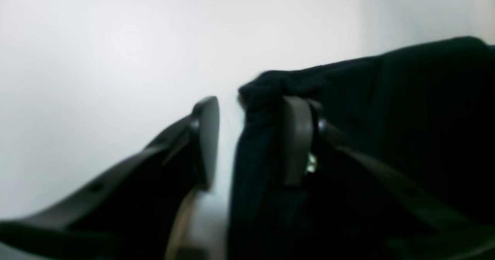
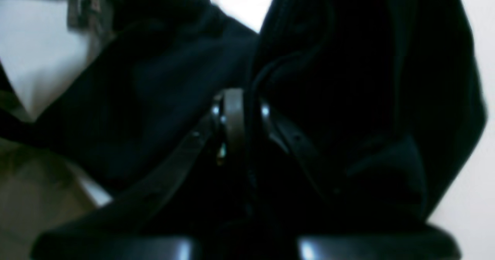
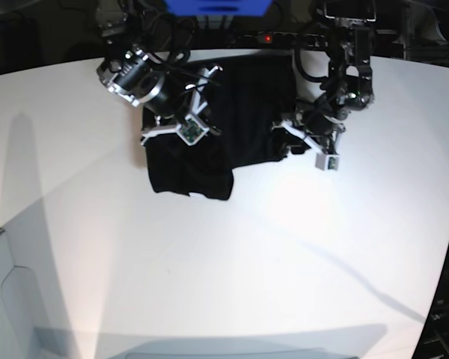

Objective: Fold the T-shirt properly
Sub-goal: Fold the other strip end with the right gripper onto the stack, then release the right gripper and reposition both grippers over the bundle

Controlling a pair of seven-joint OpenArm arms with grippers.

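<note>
The black T-shirt (image 3: 247, 105) lies bunched at the back middle of the white table (image 3: 247, 262); no print shows. My right gripper (image 3: 209, 123) sits over its left part. In the right wrist view this gripper (image 2: 243, 117) is shut on a fold of the T-shirt (image 2: 348, 78), and cloth hangs around both fingers. My left gripper (image 3: 278, 142) is at the shirt's right edge. In the left wrist view it (image 1: 251, 136) is partly open. A bunched edge of the T-shirt (image 1: 386, 109) lies between its fingers, against the right finger (image 1: 296, 136).
A blue object (image 3: 217, 6) and dark cables sit behind the table's far edge, with a red light (image 3: 266, 37) there. The table's curved edge runs along the right side and front left.
</note>
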